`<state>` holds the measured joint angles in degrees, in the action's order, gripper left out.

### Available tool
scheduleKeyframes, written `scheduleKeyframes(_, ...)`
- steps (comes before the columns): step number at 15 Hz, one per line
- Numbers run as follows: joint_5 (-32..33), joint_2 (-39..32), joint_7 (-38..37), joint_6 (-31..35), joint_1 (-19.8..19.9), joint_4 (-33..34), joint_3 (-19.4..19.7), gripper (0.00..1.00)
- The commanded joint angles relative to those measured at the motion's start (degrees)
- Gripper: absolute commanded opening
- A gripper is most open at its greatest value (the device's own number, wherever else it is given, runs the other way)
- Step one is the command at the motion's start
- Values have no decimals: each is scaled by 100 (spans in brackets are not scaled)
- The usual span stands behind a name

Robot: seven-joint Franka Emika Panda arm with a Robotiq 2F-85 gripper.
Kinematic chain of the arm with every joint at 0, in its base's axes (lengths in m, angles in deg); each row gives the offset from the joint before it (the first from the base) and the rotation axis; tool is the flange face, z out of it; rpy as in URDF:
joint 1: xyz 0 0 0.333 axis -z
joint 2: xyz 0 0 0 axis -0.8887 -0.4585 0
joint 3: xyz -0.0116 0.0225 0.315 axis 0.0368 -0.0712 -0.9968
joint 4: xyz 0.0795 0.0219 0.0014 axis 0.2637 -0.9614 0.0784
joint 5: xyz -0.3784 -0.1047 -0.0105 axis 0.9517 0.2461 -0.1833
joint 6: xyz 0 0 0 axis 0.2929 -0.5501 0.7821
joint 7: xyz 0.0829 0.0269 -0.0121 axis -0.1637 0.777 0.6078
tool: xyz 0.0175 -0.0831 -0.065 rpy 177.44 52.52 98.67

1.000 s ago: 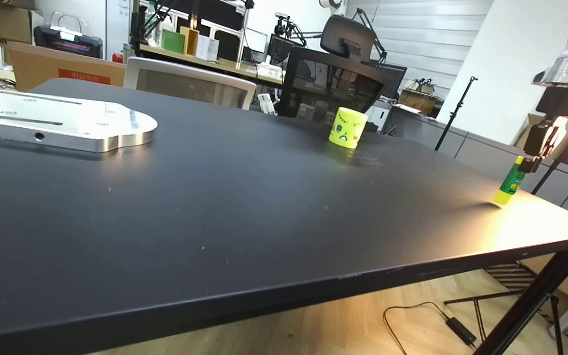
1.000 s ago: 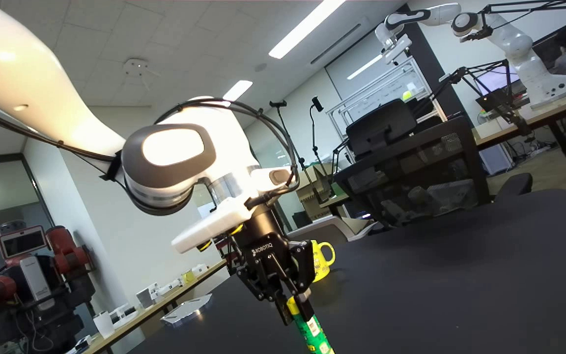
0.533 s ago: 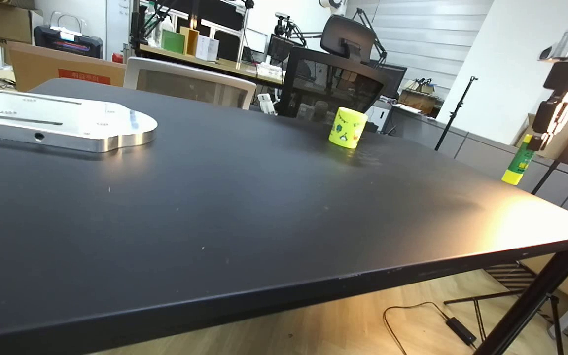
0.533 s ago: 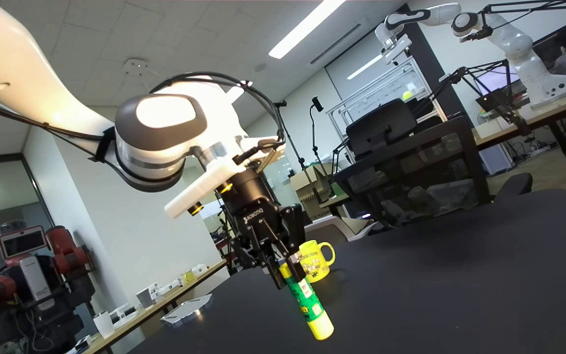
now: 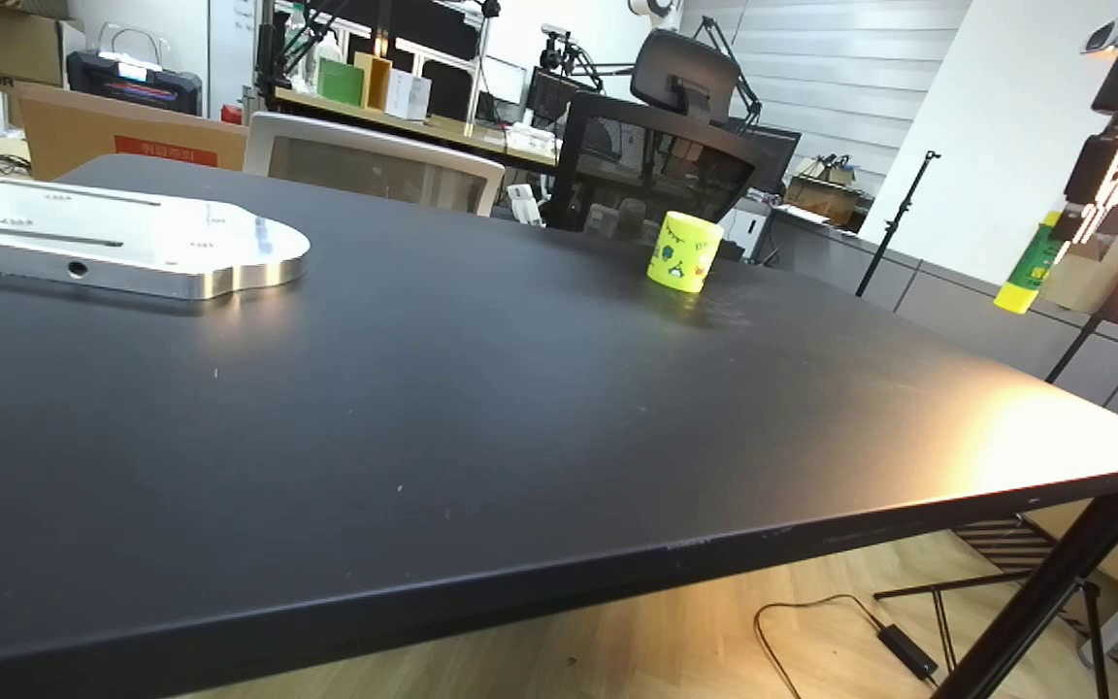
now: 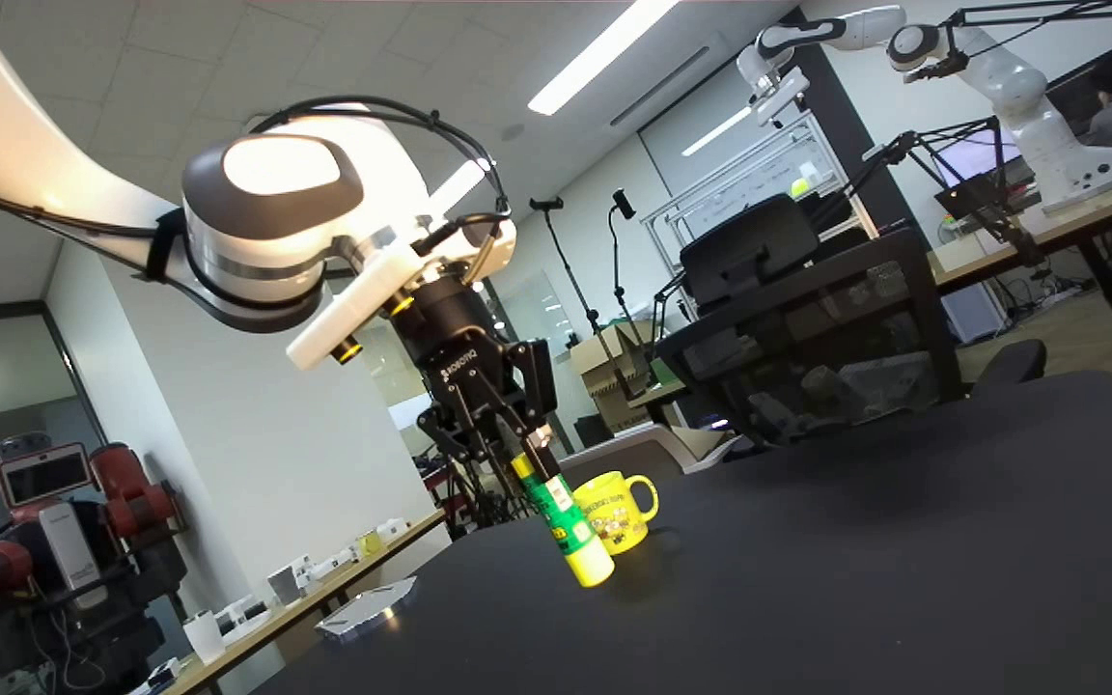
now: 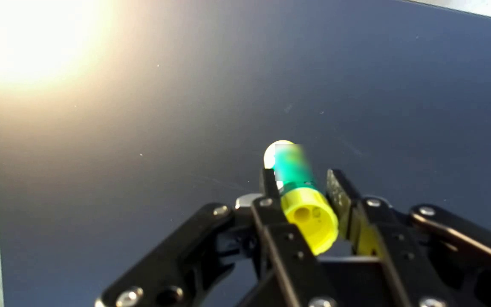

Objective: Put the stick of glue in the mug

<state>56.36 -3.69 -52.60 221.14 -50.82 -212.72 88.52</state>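
Aloft, tool holding glue stick, mug well apart, near table edge

I'm looking along a dark worktop in an exterior view, warm glare flaring off one end, pale wood-look floor below. Behind it I've got a black mesh chair, a pale-framed chair, a red-labelled cardboard box and a plain white wall. Up top, in an exterior view, bright strip lights glow in the grey panelled ceiling.
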Motion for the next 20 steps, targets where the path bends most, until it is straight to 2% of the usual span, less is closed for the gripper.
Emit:
scheduleKeyframes(1, 16, 72, -3, -114, -47, 6, 30, 33)
scheduleKeyframes(14, 68, 188, -4, -259, -59, 4, 34, 33)
scheduleKeyframes(15, 68, 188, -4, -259, -59, 4, 34, 8)
scheduleKeyframes(20, 61, -32, -151, 14, -139, 369, -42, 8)
